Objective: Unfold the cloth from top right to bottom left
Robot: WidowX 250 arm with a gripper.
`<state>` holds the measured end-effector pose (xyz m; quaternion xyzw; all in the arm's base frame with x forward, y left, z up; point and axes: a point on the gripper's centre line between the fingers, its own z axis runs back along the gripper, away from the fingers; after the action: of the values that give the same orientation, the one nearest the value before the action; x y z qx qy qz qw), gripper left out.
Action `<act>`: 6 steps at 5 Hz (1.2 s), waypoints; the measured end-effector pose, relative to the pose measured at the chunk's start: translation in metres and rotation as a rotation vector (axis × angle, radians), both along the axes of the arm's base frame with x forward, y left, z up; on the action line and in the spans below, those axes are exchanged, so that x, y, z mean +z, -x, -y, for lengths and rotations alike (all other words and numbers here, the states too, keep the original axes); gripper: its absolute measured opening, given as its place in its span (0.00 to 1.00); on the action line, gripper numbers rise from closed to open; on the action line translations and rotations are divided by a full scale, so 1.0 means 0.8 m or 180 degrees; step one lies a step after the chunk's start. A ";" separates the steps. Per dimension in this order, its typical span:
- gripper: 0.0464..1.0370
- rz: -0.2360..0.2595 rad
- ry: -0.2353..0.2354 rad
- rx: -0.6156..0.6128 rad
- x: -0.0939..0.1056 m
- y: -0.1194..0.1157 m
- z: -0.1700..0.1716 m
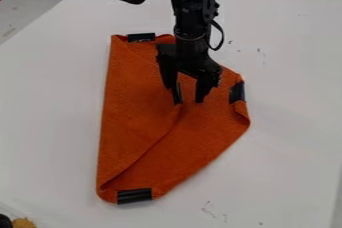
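Note:
The orange cloth (137,117) lies folded on the white table, with a long straight edge on its left and a fold line running from below the gripper down to the lower left. It has black strips at its top left, right side and bottom. From the top, the black gripper (188,98) hangs over the upper middle of the cloth. Its two fingers stand apart, with orange cloth visible between them. A dark strip lies by the left finger's tip, and I cannot tell whether the tip touches it.
The white table (287,147) extends around the cloth, with small dark marks on its surface. A black cable loops beside the arm at the top. In the bottom left corner are a yellowish item (23,223) and a dark object.

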<state>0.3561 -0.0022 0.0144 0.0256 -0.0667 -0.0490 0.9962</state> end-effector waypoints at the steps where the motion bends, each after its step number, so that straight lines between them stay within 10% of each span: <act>1: 0.58 -0.0025 0.0028 -0.0043 -0.005 -0.006 -0.001; 3: 0.11 -0.0041 0.0056 -0.0036 -0.006 -0.010 -0.005; 6: 0.01 0.0361 -0.0152 0.0379 0.043 0.014 -0.028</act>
<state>0.3447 0.0204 0.0486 0.0561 -0.1202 0.0102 0.9911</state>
